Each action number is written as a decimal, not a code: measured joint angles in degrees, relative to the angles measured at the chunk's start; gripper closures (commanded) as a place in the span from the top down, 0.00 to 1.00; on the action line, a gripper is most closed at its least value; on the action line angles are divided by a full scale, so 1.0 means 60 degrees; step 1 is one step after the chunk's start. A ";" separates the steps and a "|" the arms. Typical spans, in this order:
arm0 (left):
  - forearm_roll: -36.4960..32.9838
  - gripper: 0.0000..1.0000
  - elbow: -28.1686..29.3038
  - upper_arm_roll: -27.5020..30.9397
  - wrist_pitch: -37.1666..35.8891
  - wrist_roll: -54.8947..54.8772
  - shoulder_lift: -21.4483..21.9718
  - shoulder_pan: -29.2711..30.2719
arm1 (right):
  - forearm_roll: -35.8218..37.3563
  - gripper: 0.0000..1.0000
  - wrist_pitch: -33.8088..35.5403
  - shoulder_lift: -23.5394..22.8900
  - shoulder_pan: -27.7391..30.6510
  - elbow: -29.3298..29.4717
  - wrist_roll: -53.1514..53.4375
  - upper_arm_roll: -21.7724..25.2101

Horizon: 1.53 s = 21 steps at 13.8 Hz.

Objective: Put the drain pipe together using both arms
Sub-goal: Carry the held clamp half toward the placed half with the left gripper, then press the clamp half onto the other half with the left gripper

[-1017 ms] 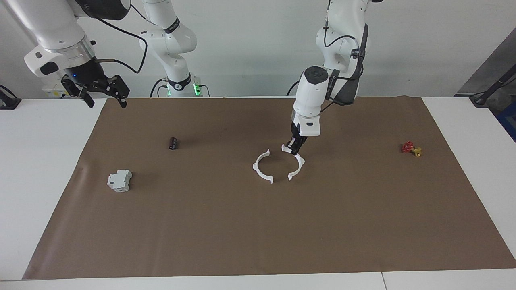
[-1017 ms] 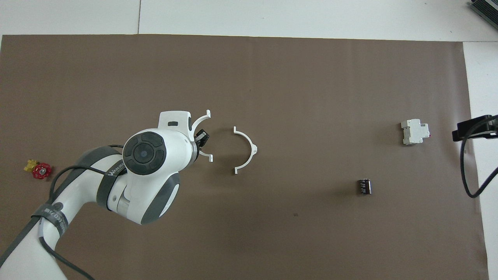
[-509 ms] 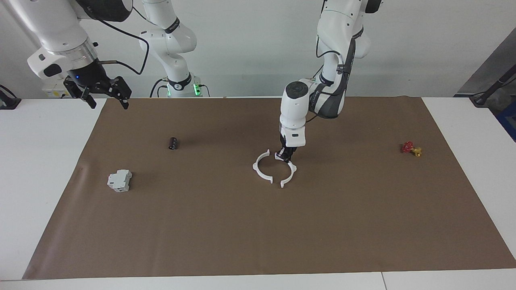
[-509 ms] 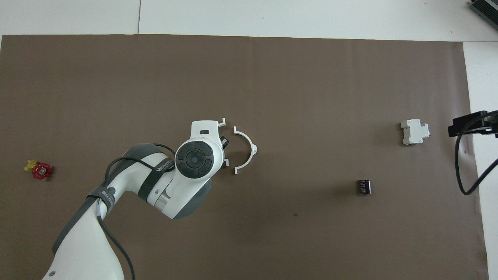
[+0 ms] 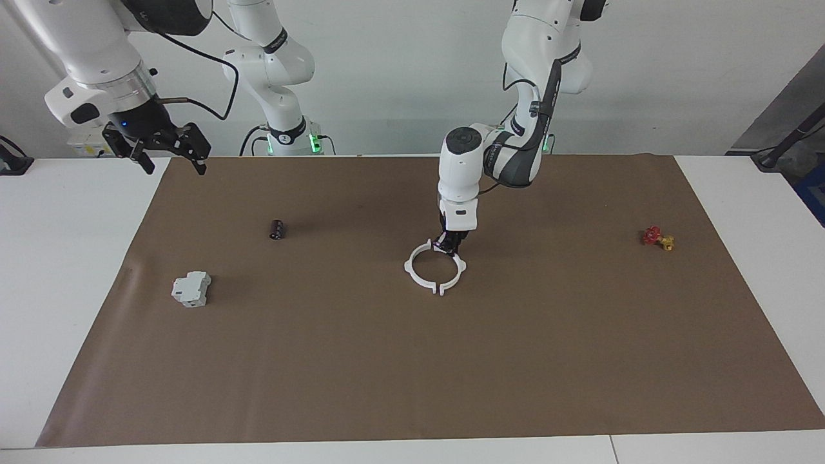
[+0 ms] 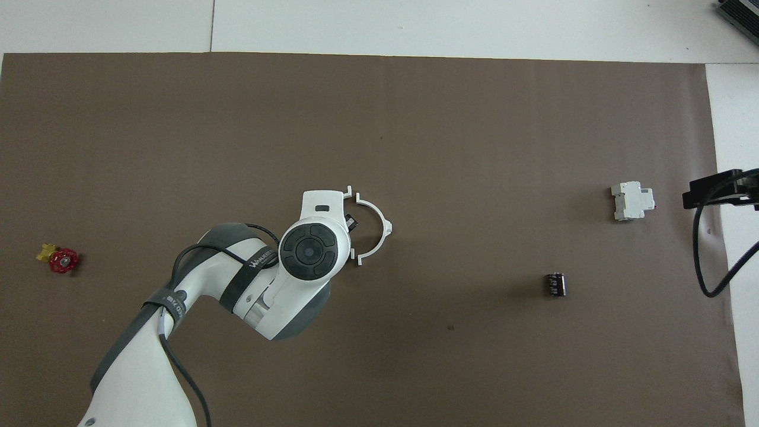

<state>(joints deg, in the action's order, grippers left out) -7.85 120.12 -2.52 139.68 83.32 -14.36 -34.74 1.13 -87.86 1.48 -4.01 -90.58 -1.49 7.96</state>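
Held half-ring (image 5: pixel 455 265) moved against other half (image 5: pixel 416 265); left tool (image 5: pixel 449 245) clamped.

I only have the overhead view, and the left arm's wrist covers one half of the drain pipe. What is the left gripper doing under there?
Observer: In the facing view, the left gripper is shut on the covered half-ring, at its end nearer to the robots.
Operator: Are the two halves together yet?
Observer: With the other half-ring it makes almost a full circle. The tabs at the end farther from the robots sit side by side, but I cannot tell whether they touch.
Operator: And the right gripper? I only see a corner of it.
Observer: The right gripper hangs open in the air over the edge of the brown mat at the right arm's end, waiting.
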 measured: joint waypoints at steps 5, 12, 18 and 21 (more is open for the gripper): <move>0.0000 0.00 0.0055 0.0003 -0.0002 0.0119 0.0000 -0.0114 | 0.0000 1.00 0.0000 0.0000 0.0000 -0.0002 0.0000 0.0000; -0.0001 0.00 0.0055 -0.0003 -0.0002 0.0224 0.0000 -0.0192 | 0.0000 1.00 0.0000 0.0000 -0.0002 -0.0002 0.0000 0.0000; -0.0001 0.00 0.0061 -0.0002 -0.0002 0.0226 0.0000 -0.0192 | 0.0000 1.00 0.0000 0.0000 -0.0004 -0.0003 0.0000 0.0000; -0.0001 0.26 0.0064 -0.0002 -0.0002 0.0227 0.0000 -0.0192 | 0.0000 1.00 0.0000 0.0000 -0.0004 -0.0003 0.0000 0.0000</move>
<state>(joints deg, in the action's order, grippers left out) -7.86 120.50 -2.53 139.66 84.68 -14.36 -35.89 1.13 -87.86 1.48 -4.04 -90.59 -1.49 7.96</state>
